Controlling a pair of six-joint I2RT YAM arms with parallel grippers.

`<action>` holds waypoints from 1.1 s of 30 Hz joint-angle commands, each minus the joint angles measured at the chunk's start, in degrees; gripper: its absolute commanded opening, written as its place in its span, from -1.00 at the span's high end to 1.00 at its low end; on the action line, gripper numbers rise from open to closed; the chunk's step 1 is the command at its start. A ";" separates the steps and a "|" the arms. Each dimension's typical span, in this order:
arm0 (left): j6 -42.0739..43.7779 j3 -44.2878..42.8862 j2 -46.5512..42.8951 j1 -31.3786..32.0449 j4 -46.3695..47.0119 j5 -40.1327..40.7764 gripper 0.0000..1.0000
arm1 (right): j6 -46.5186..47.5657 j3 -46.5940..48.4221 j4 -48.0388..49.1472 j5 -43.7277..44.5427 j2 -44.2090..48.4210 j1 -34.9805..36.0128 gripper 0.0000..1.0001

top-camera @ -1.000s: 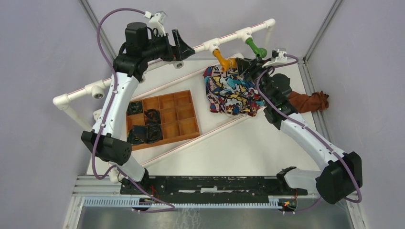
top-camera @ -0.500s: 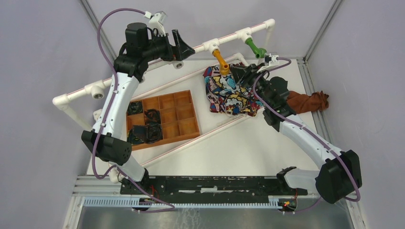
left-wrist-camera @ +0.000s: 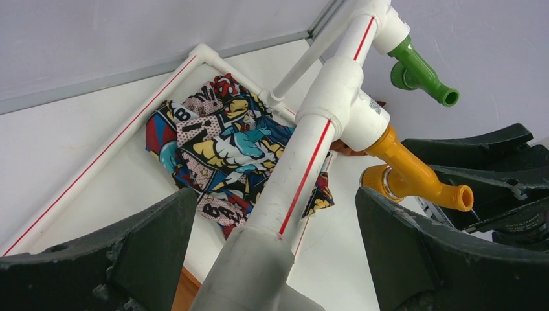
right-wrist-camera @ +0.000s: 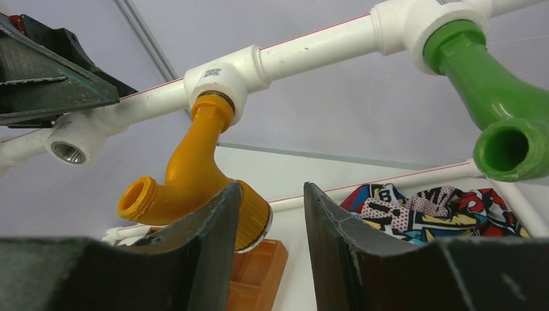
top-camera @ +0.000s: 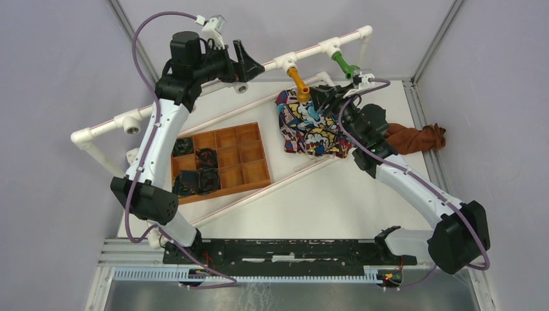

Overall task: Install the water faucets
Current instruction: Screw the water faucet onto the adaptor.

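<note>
An orange-yellow faucet (top-camera: 298, 80) and a green faucet (top-camera: 346, 65) hang screwed into white T-fittings on the raised white pipe (top-camera: 309, 52). My right gripper (top-camera: 320, 97) sits just below the orange-yellow faucet (right-wrist-camera: 188, 175), open by a narrow gap and empty (right-wrist-camera: 272, 194); the faucet's ribbed knob shows behind its left finger. The green faucet (right-wrist-camera: 498, 103) is up to the right. My left gripper (top-camera: 249, 65) stands wide open astride the pipe (left-wrist-camera: 311, 155) without touching it (left-wrist-camera: 275, 201). Beyond it are the orange-yellow faucet (left-wrist-camera: 414, 178) and the green faucet (left-wrist-camera: 421, 68).
A comic-print cloth (top-camera: 311, 126) lies under the right gripper, with a brown cloth (top-camera: 417, 138) to its right. An orange compartment tray (top-camera: 220, 162) holds dark parts. An empty metal-threaded T-fitting (right-wrist-camera: 68, 152) sits further left on the pipe. Lower pipe rails cross the table.
My right gripper has shifted left, from between the two faucets to under the orange-yellow one. The left arm has not moved.
</note>
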State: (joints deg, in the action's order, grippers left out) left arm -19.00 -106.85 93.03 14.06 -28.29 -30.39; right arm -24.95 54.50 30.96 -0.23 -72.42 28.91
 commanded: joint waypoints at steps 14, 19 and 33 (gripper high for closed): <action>0.20 -0.89 -1.90 0.24 -0.97 -0.70 -0.99 | 32.09 -5.07 -2.04 -13.40 12.68 3.98 -0.55; 0.47 -0.84 -2.19 0.29 -1.62 -0.57 -0.99 | 25.10 0.94 -0.36 -10.16 4.51 4.86 -0.48; 1.22 -0.81 -2.34 0.17 -2.11 -0.55 -0.99 | 19.71 3.23 5.41 2.81 -1.15 6.40 -0.03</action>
State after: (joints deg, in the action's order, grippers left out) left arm -18.96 -106.85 92.58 14.22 -29.10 -30.41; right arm -3.86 53.67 34.85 -0.80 -72.93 34.79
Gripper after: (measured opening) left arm 0.994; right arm 0.571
